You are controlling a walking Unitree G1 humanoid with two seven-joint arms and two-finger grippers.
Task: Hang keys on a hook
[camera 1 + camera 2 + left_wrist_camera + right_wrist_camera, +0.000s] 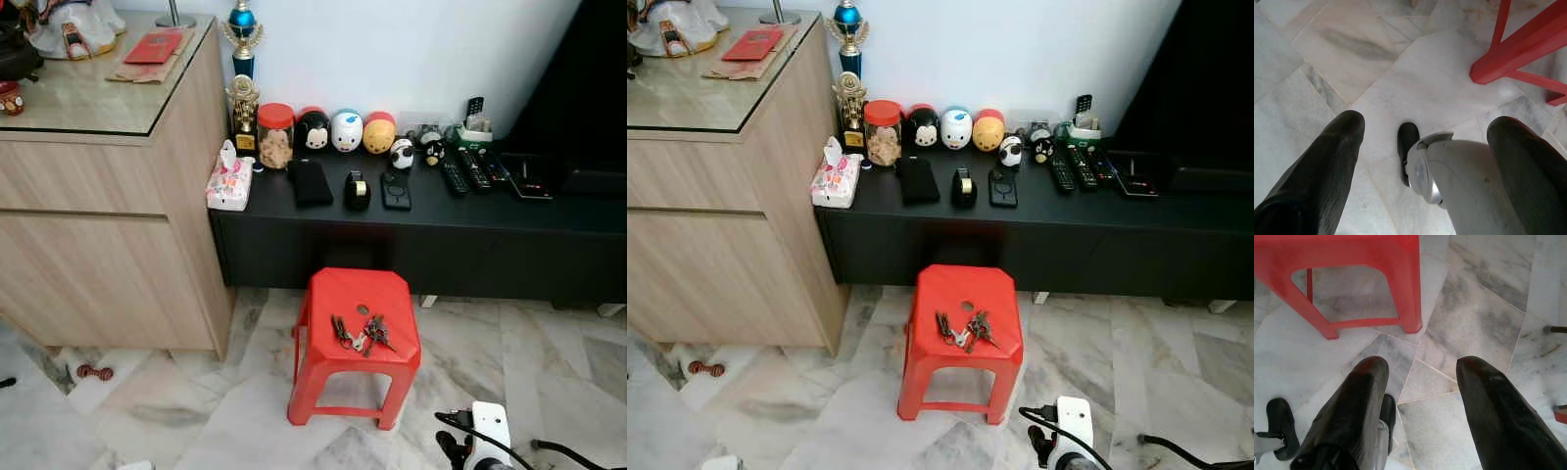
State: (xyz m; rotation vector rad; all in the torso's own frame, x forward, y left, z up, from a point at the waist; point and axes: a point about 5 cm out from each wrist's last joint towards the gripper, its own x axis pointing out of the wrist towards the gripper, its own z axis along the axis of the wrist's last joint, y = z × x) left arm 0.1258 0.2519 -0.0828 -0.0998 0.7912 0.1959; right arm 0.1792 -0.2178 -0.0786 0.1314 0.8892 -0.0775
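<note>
step: approach, pre-grasp | keys [359, 333] lying on red stool [338, 292] | left tool [1420, 147], right tool [1422, 377] wide, empty | next: reach down, grip keys

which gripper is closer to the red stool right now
Right, probably, though not by much. The right gripper hangs open over the floor just short of the red stool, facing its legs. The left gripper, also open, hangs low off to the stool's side.
</note>
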